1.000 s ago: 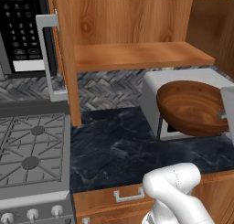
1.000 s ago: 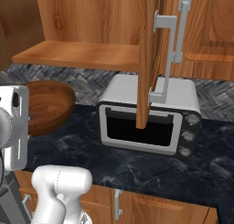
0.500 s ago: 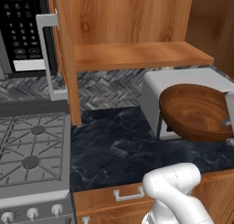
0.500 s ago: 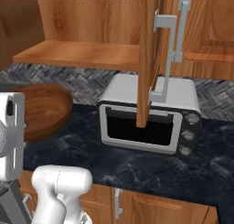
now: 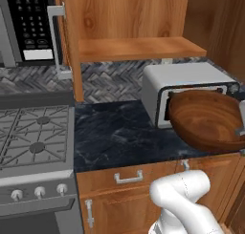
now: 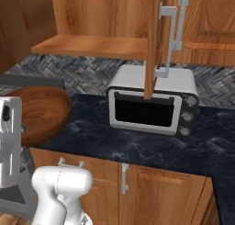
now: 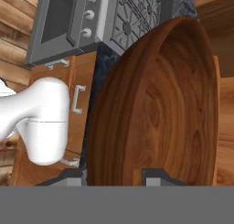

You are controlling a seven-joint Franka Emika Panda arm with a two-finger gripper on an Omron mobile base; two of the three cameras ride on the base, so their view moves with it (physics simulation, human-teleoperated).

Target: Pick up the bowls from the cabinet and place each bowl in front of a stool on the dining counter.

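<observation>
My gripper [image 7: 114, 177] is shut on the rim of the dark brown wooden bowl [image 7: 155, 109], one finger on each side of the wall. The bowl [image 5: 206, 118] hangs tilted above the front of the short black countertop, in front of the toaster oven, with the gripper [image 5: 240, 130] at its right edge. From the other side, the bowl [image 6: 32, 111] sits at far left beside my white hand. The cabinet [image 5: 139, 49] stands open above, its door [image 5: 72, 47] swung out edge-on with the silver handle. The dining counter and stools are out of view.
A silver toaster oven [image 6: 153, 102] stands on the black countertop [image 5: 115, 132] under the cabinet shelf. A gas stove [image 5: 33, 137] and a microwave [image 5: 28, 27] are at left. The open cabinet door [image 6: 153, 45] hangs over the toaster oven. Wooden base cabinets [image 6: 151, 187] run below.
The bowl, held in the gripper, has drifted slightly away from the cabinet, toward the right and lower in the left base view. My base has moved back from the counter.
</observation>
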